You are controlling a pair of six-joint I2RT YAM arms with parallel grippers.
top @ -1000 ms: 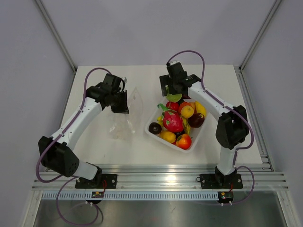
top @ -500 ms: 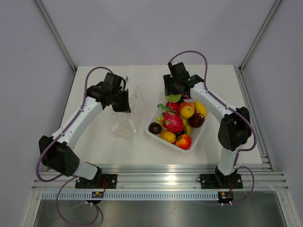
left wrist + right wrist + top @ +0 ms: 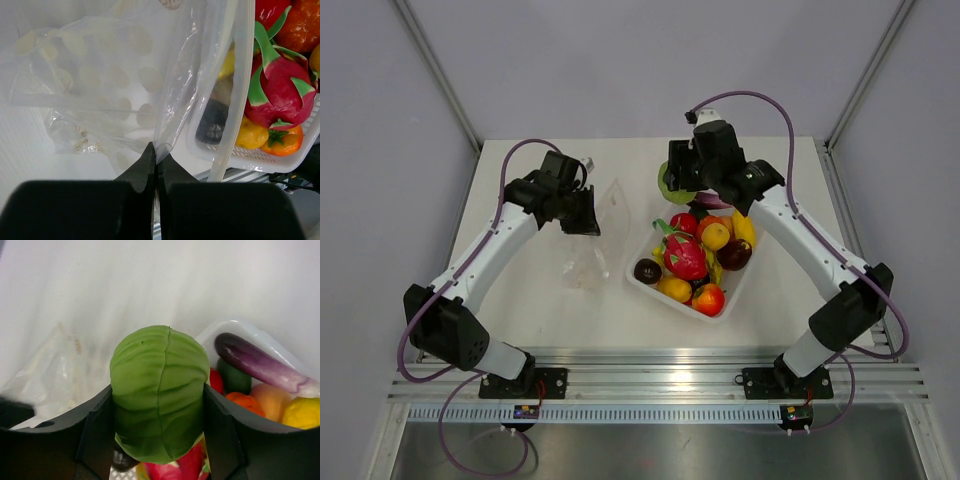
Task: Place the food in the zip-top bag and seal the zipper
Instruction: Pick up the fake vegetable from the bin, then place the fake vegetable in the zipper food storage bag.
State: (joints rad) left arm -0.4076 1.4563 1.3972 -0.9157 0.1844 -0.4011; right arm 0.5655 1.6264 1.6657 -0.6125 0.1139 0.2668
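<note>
My left gripper (image 3: 588, 222) is shut on an edge of the see-through zip-top bag (image 3: 592, 245) and holds it up off the table; the pinch shows in the left wrist view (image 3: 156, 152), with the clear zipper strip (image 3: 235, 95) hanging beside it. My right gripper (image 3: 678, 185) is shut on a green cabbage (image 3: 159, 396), lifted above the far left corner of the white tray (image 3: 735, 300). The tray holds the other food: a pink dragon fruit (image 3: 684, 256), orange, yellow, red and dark purple pieces, and a purple eggplant (image 3: 260, 365).
The tray stands right of the bag, close to it. Metal rails (image 3: 650, 362) run along the table's near edge. Grey walls with slanted frame posts (image 3: 440, 75) enclose the table on three sides.
My right gripper has lifted the green cabbage up out of the tray and drawn slightly left and back. My left gripper, with the bag, has shifted slightly right.
</note>
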